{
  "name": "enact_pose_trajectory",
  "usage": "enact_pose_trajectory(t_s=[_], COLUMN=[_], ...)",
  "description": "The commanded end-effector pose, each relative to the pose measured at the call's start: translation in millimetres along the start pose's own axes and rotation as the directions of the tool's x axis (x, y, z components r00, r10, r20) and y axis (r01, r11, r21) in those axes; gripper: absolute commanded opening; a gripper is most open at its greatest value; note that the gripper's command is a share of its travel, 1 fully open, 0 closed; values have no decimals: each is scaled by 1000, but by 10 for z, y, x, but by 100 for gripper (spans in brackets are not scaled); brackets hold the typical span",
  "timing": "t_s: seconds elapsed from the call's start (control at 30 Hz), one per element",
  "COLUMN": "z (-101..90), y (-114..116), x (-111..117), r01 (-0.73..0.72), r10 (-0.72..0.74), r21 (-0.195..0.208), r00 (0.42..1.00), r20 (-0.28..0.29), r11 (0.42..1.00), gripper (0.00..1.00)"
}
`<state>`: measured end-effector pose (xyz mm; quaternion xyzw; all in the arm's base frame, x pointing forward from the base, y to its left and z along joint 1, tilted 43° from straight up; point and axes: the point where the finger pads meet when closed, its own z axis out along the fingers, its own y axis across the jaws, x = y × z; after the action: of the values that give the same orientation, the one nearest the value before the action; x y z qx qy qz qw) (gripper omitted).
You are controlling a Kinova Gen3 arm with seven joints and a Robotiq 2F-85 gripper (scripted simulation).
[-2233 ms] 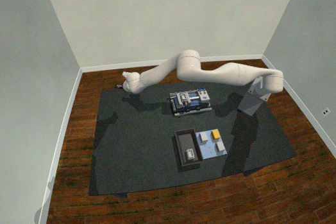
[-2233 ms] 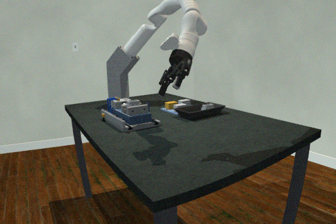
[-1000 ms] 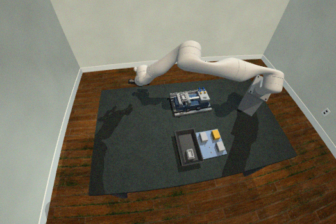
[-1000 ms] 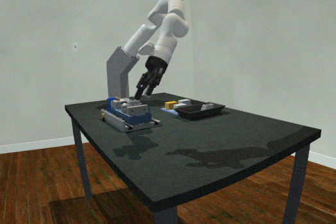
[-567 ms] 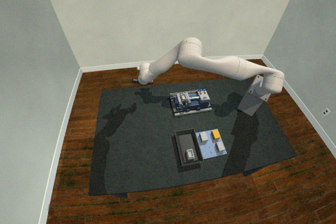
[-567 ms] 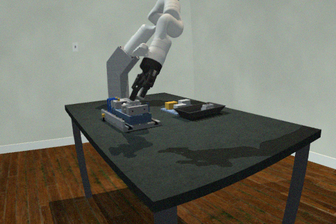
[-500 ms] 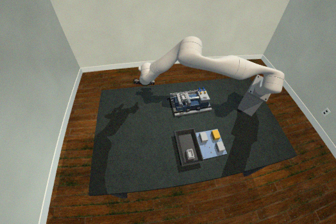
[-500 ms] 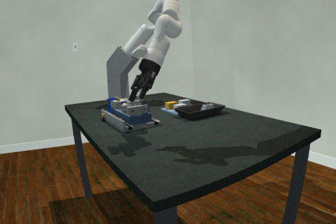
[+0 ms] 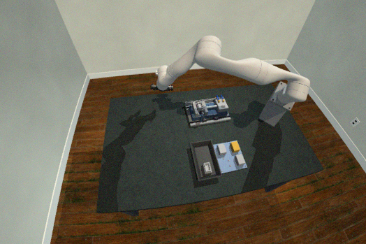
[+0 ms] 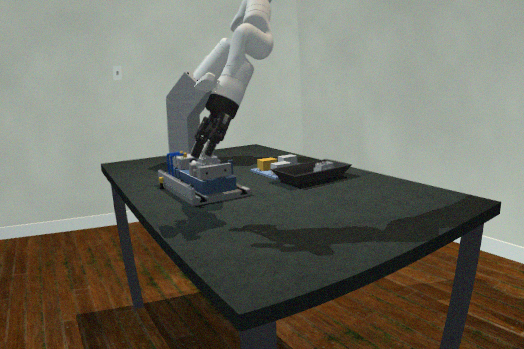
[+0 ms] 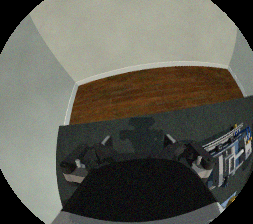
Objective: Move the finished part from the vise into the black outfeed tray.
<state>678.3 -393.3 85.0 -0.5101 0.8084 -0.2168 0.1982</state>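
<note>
The blue and grey vise [image 9: 207,111] stands at the back middle of the dark table top, with a grey block [image 9: 199,107] clamped in it. The block's pocket is too small to make out. The vise also shows in the exterior view [image 10: 202,176] and at the right edge of the wrist view [image 11: 232,153]. My gripper [image 9: 161,87] [image 10: 202,151] is open and empty. It is tilted and hangs a little above the table, to the back left of the vise, apart from it. The black outfeed tray [image 9: 205,162] holds one finished part [image 9: 208,168] at its near end.
A light blue pallet [image 9: 229,156] beside the tray carries two grey blocks and a yellow block [image 9: 235,146]. The arm's grey base pedestal [image 9: 274,108] stands at the right of the vise. The table's far edge lies close behind the gripper.
</note>
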Motion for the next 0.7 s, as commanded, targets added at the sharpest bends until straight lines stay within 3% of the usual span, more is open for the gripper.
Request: enact_pose_trajectory(t_s=[0.0,0.03,0.07,0.37,0.4,0.67], z=[-14,-14,20,20,39,39], y=[-8,-8,225,225,449,449], x=[42,42,75,75,94,94], r01=[-4,-4,0,0,4,4], r10=[4,4,1,1,-2,-2], r21=[2,2,-28,-28,-56,-56], r00=[1000,1000,1000,1000,999,999], r20=[-3,-3,21,21,48,48], r11=[1000,1000,1000,1000,998,998], gripper=[100,100,100,100,100,100])
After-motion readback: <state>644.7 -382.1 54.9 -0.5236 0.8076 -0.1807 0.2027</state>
